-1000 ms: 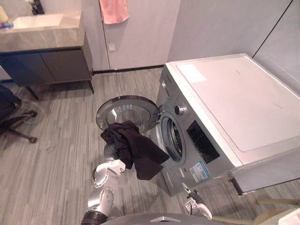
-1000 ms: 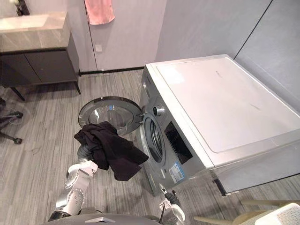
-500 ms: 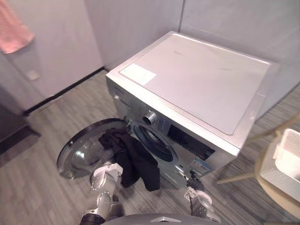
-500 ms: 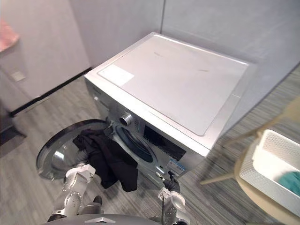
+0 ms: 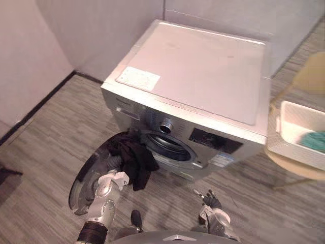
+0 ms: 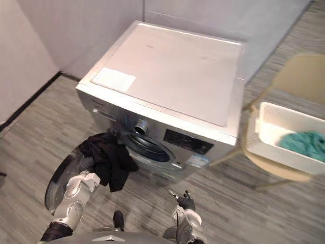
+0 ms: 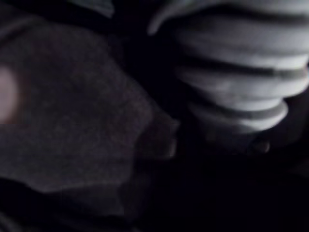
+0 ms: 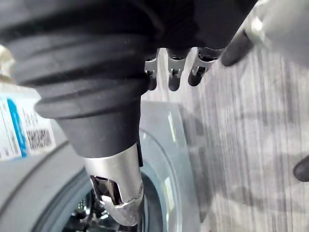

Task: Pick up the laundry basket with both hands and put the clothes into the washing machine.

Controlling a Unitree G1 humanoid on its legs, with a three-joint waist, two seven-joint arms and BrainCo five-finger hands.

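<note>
black top over my l hand at washer mouth, not in yet; grip can't tell. r hand slack, empty. teal cloth waits in basket.

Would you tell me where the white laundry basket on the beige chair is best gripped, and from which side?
Grip the rim of the white rectangular laundry basket on two opposite sides, coming from the near side: its top is open and the back of the beige chair rises behind it.

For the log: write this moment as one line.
left hand under black garment by washer | right hand open | door open | basket on chair
</note>
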